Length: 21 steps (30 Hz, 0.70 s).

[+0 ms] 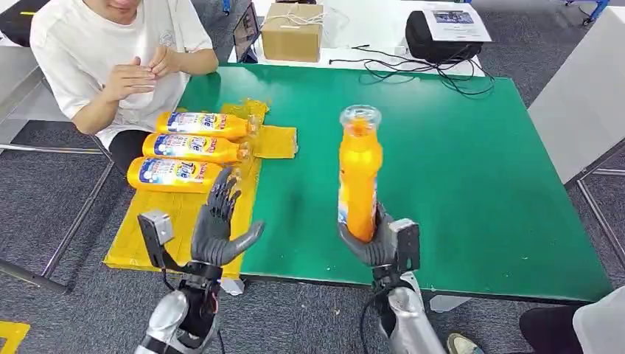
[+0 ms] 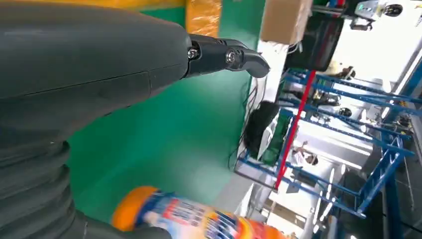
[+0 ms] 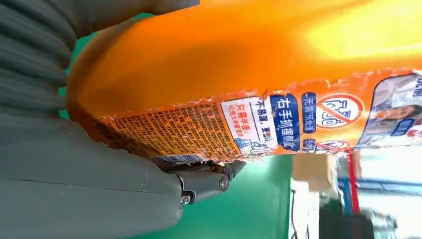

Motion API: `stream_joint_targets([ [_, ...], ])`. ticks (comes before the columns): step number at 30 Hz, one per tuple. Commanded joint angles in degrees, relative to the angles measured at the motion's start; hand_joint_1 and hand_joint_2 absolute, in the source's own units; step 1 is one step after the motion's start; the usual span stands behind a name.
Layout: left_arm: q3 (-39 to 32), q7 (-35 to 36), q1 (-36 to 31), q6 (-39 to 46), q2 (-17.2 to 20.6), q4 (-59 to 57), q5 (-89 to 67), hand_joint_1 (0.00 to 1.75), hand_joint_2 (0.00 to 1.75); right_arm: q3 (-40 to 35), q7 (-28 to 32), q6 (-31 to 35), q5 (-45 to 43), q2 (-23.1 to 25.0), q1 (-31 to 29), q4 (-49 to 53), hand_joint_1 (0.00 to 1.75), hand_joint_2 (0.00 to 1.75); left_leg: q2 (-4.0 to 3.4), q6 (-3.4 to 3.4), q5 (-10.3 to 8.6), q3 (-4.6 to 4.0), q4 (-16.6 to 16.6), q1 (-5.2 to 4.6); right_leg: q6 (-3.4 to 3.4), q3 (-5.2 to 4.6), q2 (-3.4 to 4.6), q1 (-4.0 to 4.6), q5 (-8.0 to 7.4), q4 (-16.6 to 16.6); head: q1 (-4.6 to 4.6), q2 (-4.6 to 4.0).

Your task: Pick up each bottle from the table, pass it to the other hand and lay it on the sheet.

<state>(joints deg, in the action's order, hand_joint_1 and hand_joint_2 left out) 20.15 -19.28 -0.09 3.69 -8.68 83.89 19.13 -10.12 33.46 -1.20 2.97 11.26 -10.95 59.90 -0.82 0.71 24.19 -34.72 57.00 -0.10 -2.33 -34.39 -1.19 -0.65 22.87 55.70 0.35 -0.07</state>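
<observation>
Right robot hand [image 1: 377,242] grips the fourth bottle [image 1: 359,177] low on its body and holds it upright above the green desk [image 1: 472,184], cap end up; left robot hand [image 1: 219,221] is empty, fingers apart and raised, well apart from the bottle on its far side and just before the three bottles [image 1: 188,147] lying side by side on the yellow sheet [image 1: 191,236]. Judged step: the pass. To do it well, bring the two robot hands together over the desk, let the left close on the bare upper body above the right's fingers, and release only once that hold looks firm. Head view: bottle is orange, clear-capped, label near the grip. Left wrist view: the left robot hand's fingers [image 2: 224,55] are extended over the desk with nothing between them; the bottle [image 2: 199,216] shows beyond, label blue and white. Right wrist view: the bottle [image 3: 239,74] lies against the palm, glossy orange plastic, printed label [image 3: 249,129] wrinkled at its edge; smooth, so liable to slip if held lightly.
</observation>
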Motion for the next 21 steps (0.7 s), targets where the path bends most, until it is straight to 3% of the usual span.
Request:
stream_joint_targets([
  [1, 0.7, -1.9, 5.1, -6.2, 1.7, 2.7, -0.3, 0.0, 1.75, -3.8, 0.5, 0.3, -2.0, 0.6, 5.3, 12.8, 1.75, 1.75, 0.01, -0.06, 0.07, 0.12, 0.0, 0.04, 0.08, 0.1, 0.1, 0.02, 0.06, 0.0, 0.02, 0.0],
  [5, 5.1, -2.6, 5.6, -11.7, 4.3, 1.2, -4.1, 0.0, 1.75, -9.8, -1.0, 0.7, 2.9, -0.9, 3.4, 10.3, 1.75, 1.75, -0.04, -0.05, 0.04, 0.11, 0.0, 0.01, 0.06, 0.07, 0.12, 0.01, 0.03, 0.0, 0.0, 0.0],
  [11, 6.4, -1.5, 3.9, -8.8, 1.7, -4.7, -7.1, 0.0, 1.75, -21.2, -4.0, 0.8, 15.1, -1.6, -0.7, 1.4, 1.75, 1.75, -0.1, -0.07, 0.1, 0.37, -0.1, 0.04, 0.08, 0.3, 0.25, 0.02, 0.06, -0.1, 0.0, 0.0],
  [21, 6.1, -1.1, 3.8, -8.7, 1.7, -4.3, -6.9, 0.0, 1.75, -21.5, -3.8, 1.5, 15.5, -1.5, -0.8, 0.8, 1.75, 1.75, 0.01, -0.06, 0.08, 0.31, 0.0, 0.05, 0.07, 0.29, 0.13, 0.03, 0.07, -0.1, 0.02, 0.0],
])
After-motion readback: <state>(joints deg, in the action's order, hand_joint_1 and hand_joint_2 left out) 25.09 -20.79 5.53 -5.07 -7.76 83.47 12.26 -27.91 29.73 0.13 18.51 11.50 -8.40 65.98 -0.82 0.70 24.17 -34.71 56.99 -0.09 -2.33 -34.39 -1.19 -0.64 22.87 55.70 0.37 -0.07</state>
